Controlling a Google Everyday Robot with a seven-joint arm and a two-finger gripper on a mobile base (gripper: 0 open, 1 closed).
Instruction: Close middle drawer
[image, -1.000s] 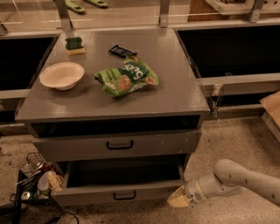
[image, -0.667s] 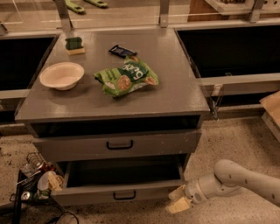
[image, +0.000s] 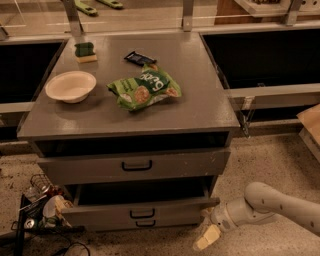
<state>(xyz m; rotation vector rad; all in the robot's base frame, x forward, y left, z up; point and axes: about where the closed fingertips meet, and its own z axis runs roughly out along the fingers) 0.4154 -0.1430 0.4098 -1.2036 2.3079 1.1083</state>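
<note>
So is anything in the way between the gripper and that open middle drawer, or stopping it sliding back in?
Nothing visible. The gripper sits low by the right end of the middle drawer's front, only bare floor between. The drawer's dark inside shows nothing sticking up; the floor clutter lies to its left, off its path.

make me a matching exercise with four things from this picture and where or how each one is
Things:
1. round white bowl
2. crinkled green snack bag
3. wide grey wooden middle drawer
4. robot's gripper

Places or states:
a. pulled out, open
b. left part of the grey cabinet top
c. low down, beside the open drawer's right front corner
d. centre of the cabinet top

Pairs: 1-b, 2-d, 3-a, 4-c
</note>
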